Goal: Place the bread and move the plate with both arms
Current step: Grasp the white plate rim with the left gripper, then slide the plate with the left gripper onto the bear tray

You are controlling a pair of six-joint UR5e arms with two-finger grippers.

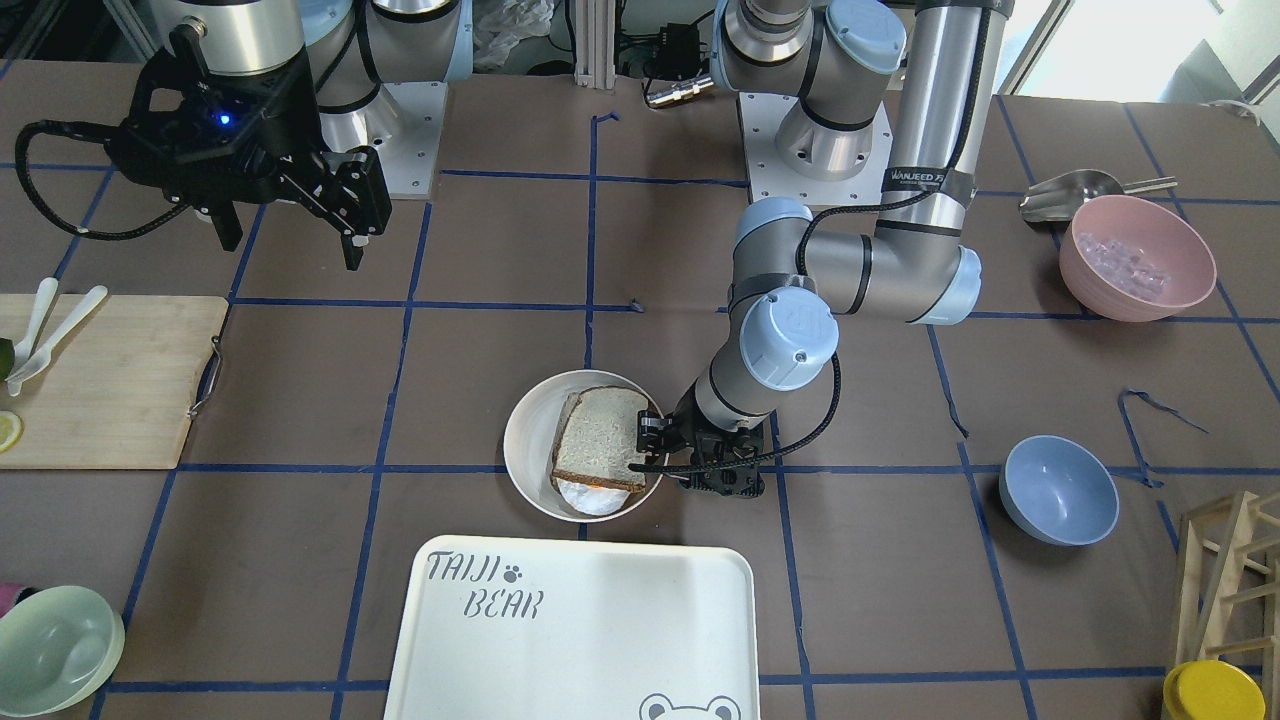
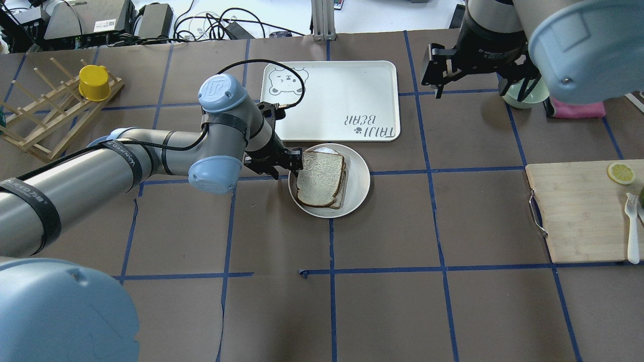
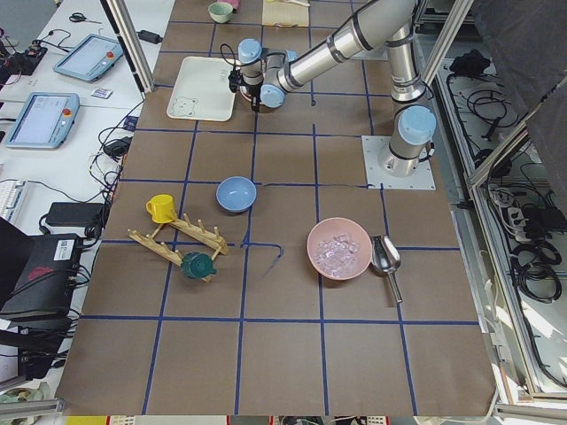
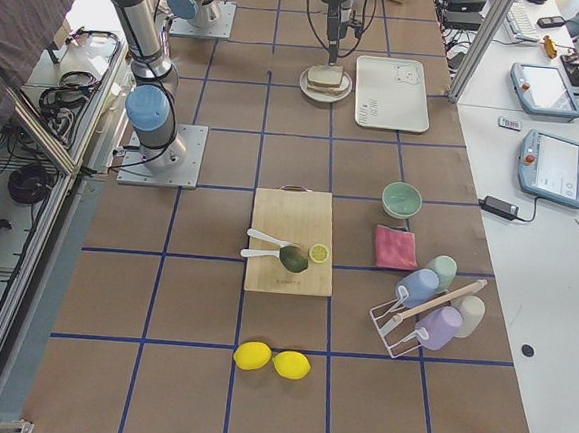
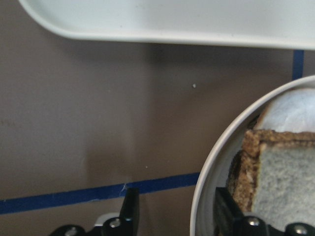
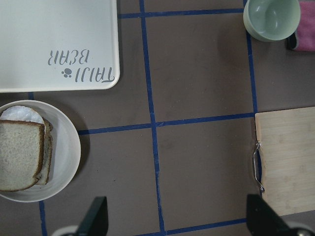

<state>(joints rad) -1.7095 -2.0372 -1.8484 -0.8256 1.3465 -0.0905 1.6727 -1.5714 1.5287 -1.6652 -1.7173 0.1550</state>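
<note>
We are looking at a brown-papered table (image 1: 500, 250) taped off in blue squares. On it the rectangular white tray (image 1: 570, 640) lettered "TAIJI BEAR" is lying just beside the plate (image 1: 520, 440), on the operators' side of it, the two close but apart. The wooden cutting board (image 1: 110, 380) is lying well off on the robot's right.

The left arm (image 2: 151, 151) is reaching low across to the plate. The right arm (image 1: 240, 40) is hanging high near its base.

The plate is sitting on the table near its middle. The bread (image 1: 600, 435) is lying flat in it on top of a second slice, with a bit of white peeking out below.

The left gripper (image 5: 174, 216) is sitting at the plate's rim with its fingers spread, one outside the rim, the other inside beside the crust, neither pressing. The right gripper (image 6: 179, 219) is hovering wide apart, holding nothing.
</note>
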